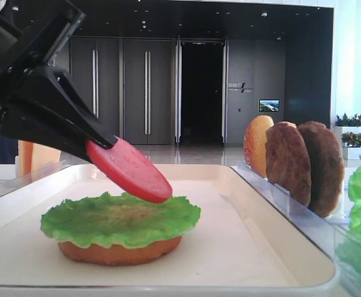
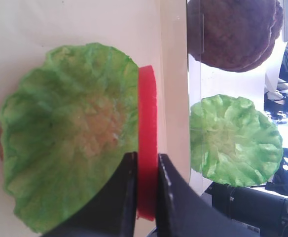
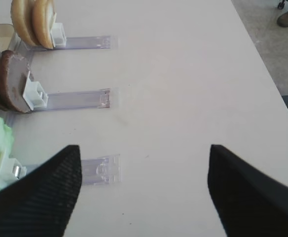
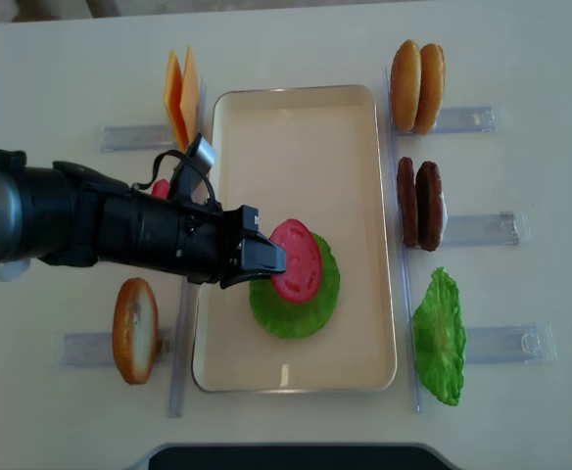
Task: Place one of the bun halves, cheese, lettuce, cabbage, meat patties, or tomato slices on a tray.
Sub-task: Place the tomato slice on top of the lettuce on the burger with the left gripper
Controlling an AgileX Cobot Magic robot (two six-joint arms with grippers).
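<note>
From the low front view, the left claw (image 1: 109, 145) pinches a tomato slice (image 1: 130, 169) by its upper edge and holds it tilted, its low edge just above — perhaps grazing — the lettuce (image 1: 120, 218) that caps a bun half (image 1: 120, 251) on the tray (image 1: 304, 260). Patties (image 1: 304, 164) stand upright in a holder to the right.

The right wrist view shows the right claw (image 3: 144, 190) spread wide over the bare bench (image 3: 183, 74), holding nothing (well apart from the tray).

In the left wrist view the slice (image 2: 147, 143) appears edge-on, clamped between the two fingers (image 2: 129, 192), alongside the lettuce leaf (image 2: 67, 133); a second leaf (image 2: 235, 140) waits outside the tray rim.

From overhead, the left claw (image 4: 271, 259) reaches in from the left and the tomato (image 4: 298, 258) sits above the stack's upper half, not centred.

The step in hand looks like placing the tomato on the stack. The next move probably calls for lowering and levelling the slice, then parting the fingers — released tilted, it may slide off the ruffled leaf.
</note>
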